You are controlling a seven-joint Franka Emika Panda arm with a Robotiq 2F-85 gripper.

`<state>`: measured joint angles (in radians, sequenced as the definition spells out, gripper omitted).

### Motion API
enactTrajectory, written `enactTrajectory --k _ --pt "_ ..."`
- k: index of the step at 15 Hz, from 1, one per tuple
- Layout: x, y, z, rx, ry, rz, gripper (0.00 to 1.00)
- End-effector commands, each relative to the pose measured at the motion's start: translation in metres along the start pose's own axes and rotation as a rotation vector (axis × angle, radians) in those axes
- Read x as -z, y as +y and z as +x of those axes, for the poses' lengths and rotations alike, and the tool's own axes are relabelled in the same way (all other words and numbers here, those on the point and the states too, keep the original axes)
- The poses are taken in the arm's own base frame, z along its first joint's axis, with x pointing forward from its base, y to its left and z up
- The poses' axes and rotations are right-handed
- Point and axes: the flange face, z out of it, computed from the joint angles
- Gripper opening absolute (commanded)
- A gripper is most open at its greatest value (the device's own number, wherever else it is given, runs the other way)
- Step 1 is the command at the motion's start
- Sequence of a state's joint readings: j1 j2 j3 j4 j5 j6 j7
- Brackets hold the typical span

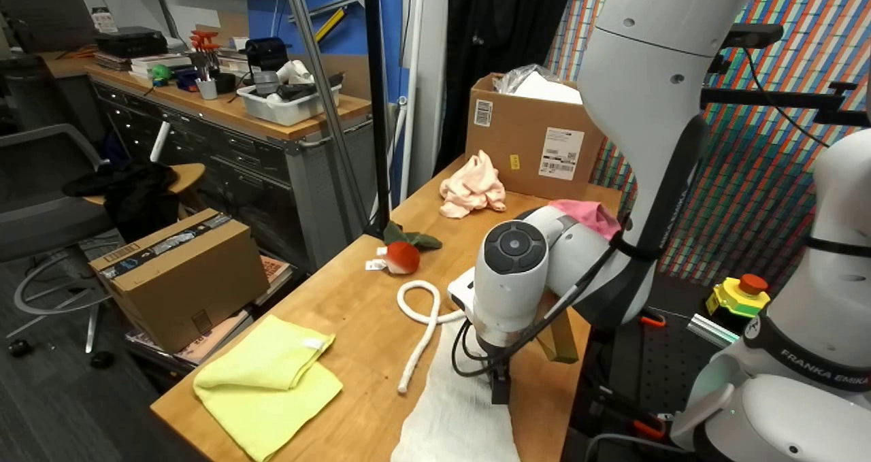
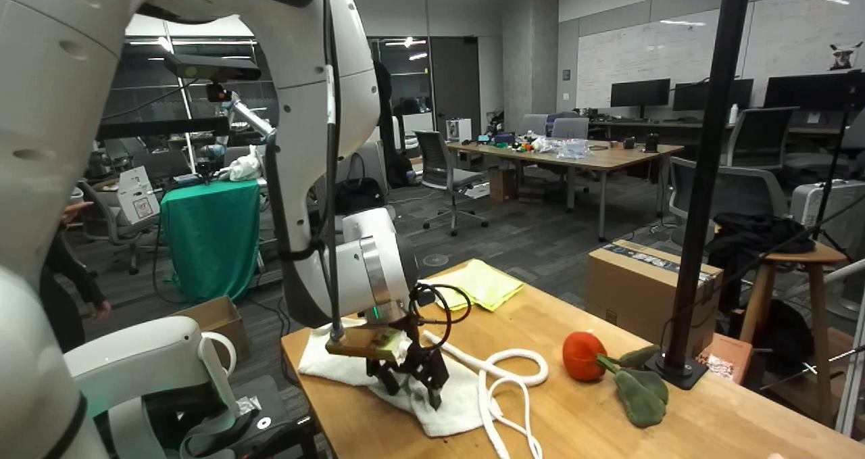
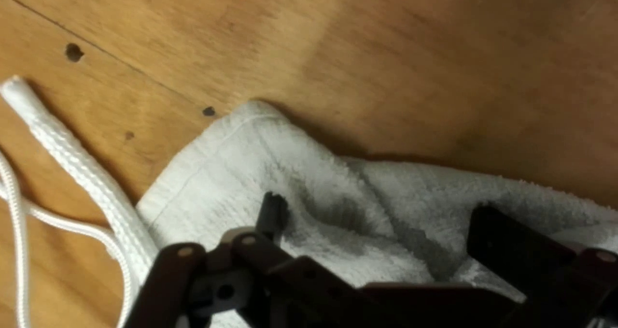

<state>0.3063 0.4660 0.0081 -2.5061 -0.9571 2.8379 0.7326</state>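
Observation:
My gripper (image 3: 377, 212) is open, its two black fingertips wide apart on a white towel (image 3: 231, 168). A raised fold of the towel lies between the fingers, and the fingertips appear to touch the cloth. In both exterior views the gripper (image 1: 500, 390) (image 2: 412, 393) points down onto the towel (image 1: 452, 418) (image 2: 463, 405), near one end of it. A white rope (image 1: 425, 339) (image 2: 466, 359) lies looped on the table beside the towel. The rope (image 3: 79, 159) also shows at the left of the wrist view, against the towel's edge.
A yellow cloth (image 1: 272, 387), a red plush with green leaves (image 2: 584, 356), a pale pink cloth (image 1: 474, 186) and a pink cloth (image 1: 588, 216) lie on the wooden table (image 1: 354, 305). A cardboard box (image 1: 510, 135) stands at one end. A black pole (image 2: 703, 161) rises at the table's edge.

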Motion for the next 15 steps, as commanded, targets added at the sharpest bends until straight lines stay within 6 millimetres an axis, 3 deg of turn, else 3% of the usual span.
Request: enactTrajectory --k 1,10,15 --pt "0.014 -0.026 -0.028 0.100 0.008 0.067 1.00" --pt "0.024 -0.079 -0.065 0.268 -0.010 0.137 1.00" --pt "0.039 -0.071 -0.047 0.247 0.046 0.089 1.00"
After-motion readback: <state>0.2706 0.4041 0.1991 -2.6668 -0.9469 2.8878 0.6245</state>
